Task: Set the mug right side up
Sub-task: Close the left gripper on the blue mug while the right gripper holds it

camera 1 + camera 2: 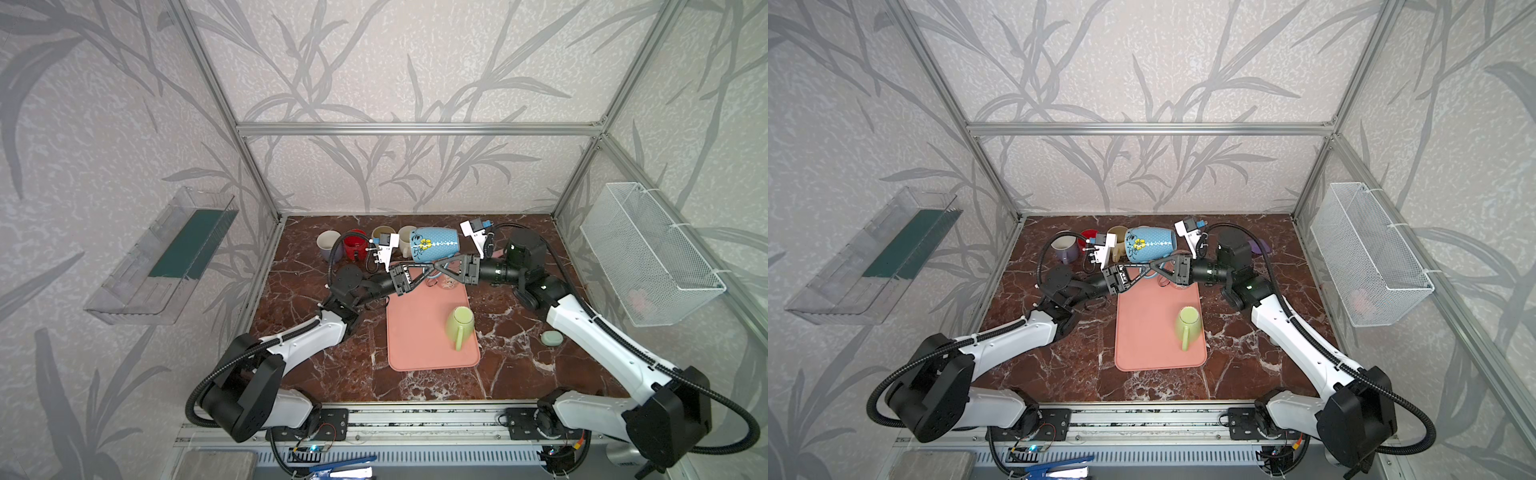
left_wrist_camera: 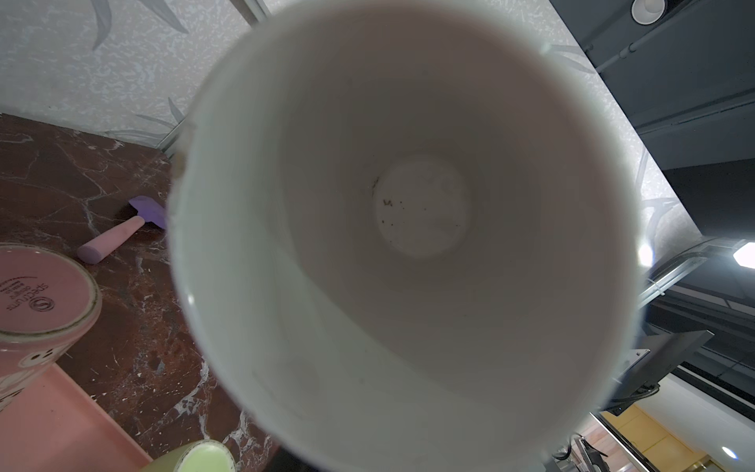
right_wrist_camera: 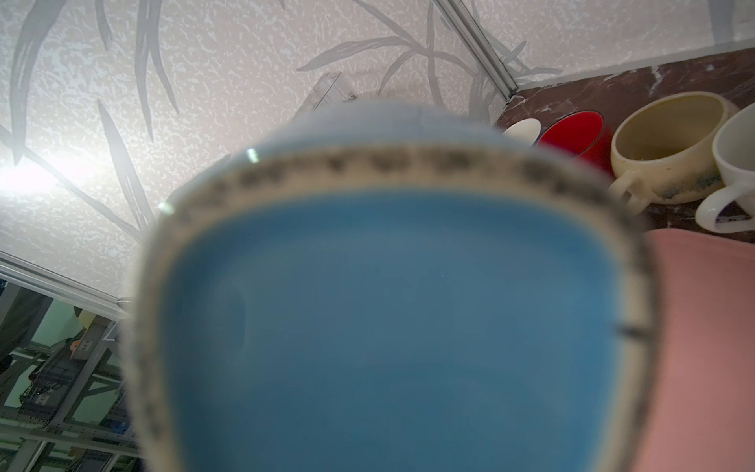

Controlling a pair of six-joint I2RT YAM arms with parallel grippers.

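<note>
1. Work cell. Leaf-patterned walls (image 1: 415, 62) on an aluminium frame (image 1: 415, 126) close the left, far and right edges of the table (image 1: 332, 374). The table is glossy, red-brown veined marble. Bare marble lies left of the mat and along the near edge.

2. Wall fittings. A clear plastic shelf (image 1: 137, 291) on the left wall carries a dark green liner. A white wire basket (image 1: 648, 257) on the right wall holds something pale pink, too faint to identify.

3. Mat (image 1: 419, 332). Pink, smooth, with rounded corners, it lies at table centre. The green mug (image 1: 459, 326) stands on its right half, handle pointing near. The pink mug (image 2: 45, 302) stands base-up at the mat's far edge.

4. Blue mug (image 1: 434, 244). It is held off the table above the mat's far edge, lying on its side. The white inside faces left and the glazed blue base faces right. Dots and a yellow flower mark the side.

5. Tools. The right gripper (image 1: 439, 266) is nearly closed and carries the blue mug from the right; the contact point is hidden. The left gripper (image 1: 430, 270) meets it from the left at the same spot. Its opening and hold cannot be told.

6. Far row. Left of the blue mug stand a red mug (image 3: 572, 135), a cream mug (image 3: 670, 139) and a white mug (image 3: 735, 163), mouths up.

7. Small items. A spatula (image 2: 118, 237) with a pink handle lies far right. A grey-green oval piece (image 1: 552, 338) lies right of the mat.
</note>
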